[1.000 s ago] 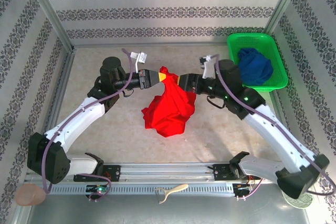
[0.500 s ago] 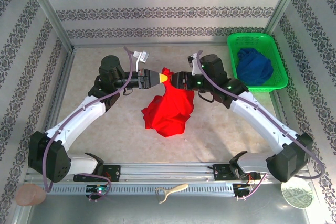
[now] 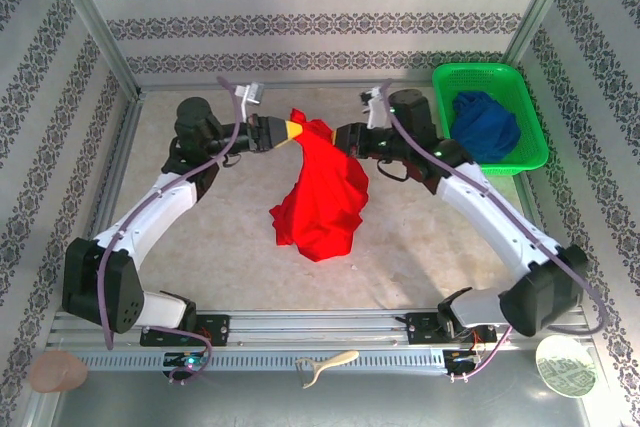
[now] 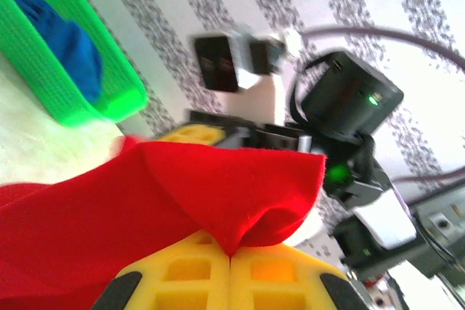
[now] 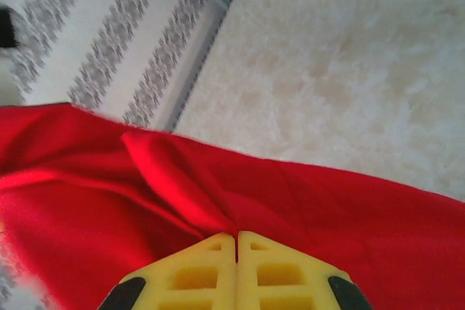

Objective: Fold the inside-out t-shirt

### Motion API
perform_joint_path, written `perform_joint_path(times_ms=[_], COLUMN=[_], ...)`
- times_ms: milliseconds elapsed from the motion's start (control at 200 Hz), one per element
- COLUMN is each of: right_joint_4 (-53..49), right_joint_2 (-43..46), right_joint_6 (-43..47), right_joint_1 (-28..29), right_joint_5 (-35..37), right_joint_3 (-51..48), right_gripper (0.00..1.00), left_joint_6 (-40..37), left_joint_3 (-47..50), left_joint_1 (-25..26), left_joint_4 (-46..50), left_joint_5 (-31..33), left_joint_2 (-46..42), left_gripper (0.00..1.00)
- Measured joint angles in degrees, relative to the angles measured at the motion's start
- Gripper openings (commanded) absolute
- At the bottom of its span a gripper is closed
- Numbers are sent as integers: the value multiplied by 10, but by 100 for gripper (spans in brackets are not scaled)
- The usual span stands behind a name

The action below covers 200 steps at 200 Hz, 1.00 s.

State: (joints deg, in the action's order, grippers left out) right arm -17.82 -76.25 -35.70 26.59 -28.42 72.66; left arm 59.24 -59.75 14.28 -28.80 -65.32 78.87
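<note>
Inside-out t-shirt (image 3: pixel 322 197): bunched, hung by its top edge over mid-table, plain red showing. No fold made; judged early, spreading and every fold left.

Green basket (image 3: pixel 490 69), far right corner: holds dark blue garment (image 3: pixel 485 127).

Left gripper (image 3: pixel 297 129), right gripper (image 3: pixel 335 135): jaws closed tight, each pinching red cloth.

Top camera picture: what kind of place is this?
Likely a robot test booth: left arm and right arm bolted to a metal rail, patterned panels boxing in the table, a red t-shirt held between them.
</note>
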Motion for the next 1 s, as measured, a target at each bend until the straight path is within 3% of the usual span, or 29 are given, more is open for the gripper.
perform_joint_path(times_ms=[205,220,285,405,565,789,999], right_joint_4=[56,59,71,96,126,134,142], right_joint_2=[89,93,104,105,82,56,57], right_joint_6=[-53,-56,-70,-89,-99,-91,-89], right_joint_1=[-19,-17,-17,-17,-17,-24,-28], right_joint_5=[-21,-23,-25,-24,-32,-91,-142], right_joint_3=[-19,-20,-27,-39,-57,-68,-75], right_gripper=[0,0,0,0,0,0,0], left_joint_6=[-16,-16,-22,-37,-83,-245,-271], left_joint_3=[1,1,1,1,0,-85,-101], left_joint_1=[-27,-27,-30,-34,-31,28,58], left_joint_4=[-1,-1,-1,14,76,278,314], left_joint_5=[4,4,12,40,85,157,175], left_joint_2=[18,19,28,33,10,-37,-14], left_gripper=[1,6,45,67,77,80,80])
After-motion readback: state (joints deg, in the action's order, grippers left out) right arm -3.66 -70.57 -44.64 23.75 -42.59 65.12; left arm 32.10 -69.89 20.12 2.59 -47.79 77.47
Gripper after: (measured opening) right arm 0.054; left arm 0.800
